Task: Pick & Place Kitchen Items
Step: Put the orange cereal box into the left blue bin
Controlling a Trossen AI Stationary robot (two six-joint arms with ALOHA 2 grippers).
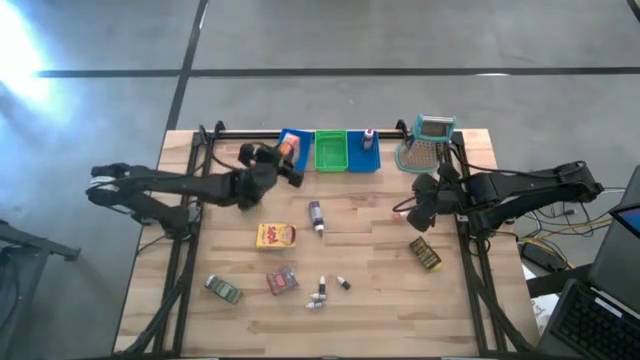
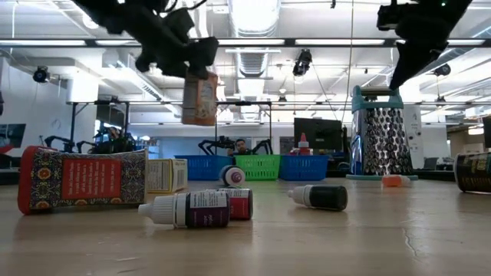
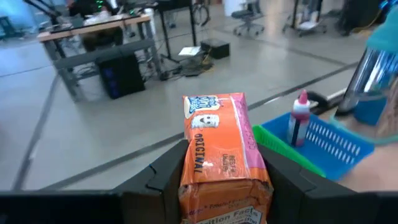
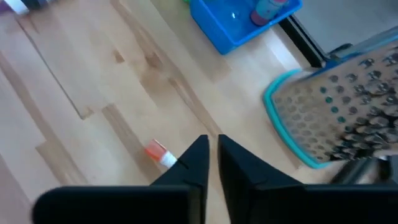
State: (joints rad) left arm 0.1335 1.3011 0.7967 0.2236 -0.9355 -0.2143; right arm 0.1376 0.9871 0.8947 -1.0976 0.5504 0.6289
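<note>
My left gripper [image 1: 283, 162] is shut on an orange box [image 3: 221, 140] and holds it in the air just in front of the left blue bin [image 1: 296, 146]. In the low view the box [image 2: 201, 98] hangs high above the table. My right gripper [image 4: 212, 152] is shut with nothing between its fingers, raised above the table's right part [image 2: 414, 46]. A small orange-and-white item [image 4: 159, 154] lies flat on the wood beside and below it. A yellow-red box [image 1: 276, 236], a purple bottle [image 1: 316, 215], a brown packet [image 1: 425, 253] and a green packet [image 1: 224, 290] lie on the table. My left gripper pinches the orange box between its two fingers, one on each of two opposite sides [image 3: 189, 177]. The fingers [image 3: 166, 177] come roughly level from the table's left side. The box is lifted clear of the table and stands nearly upright below the gripper in the low view.
A green bin [image 1: 331, 150] and a second blue bin [image 1: 364, 152] with a small bottle stand in a row at the far edge. The metal grater [image 1: 428, 145] stands at the far right. A pink-red packet [image 1: 282, 282] and small bottles [image 1: 325, 290] lie near the front.
</note>
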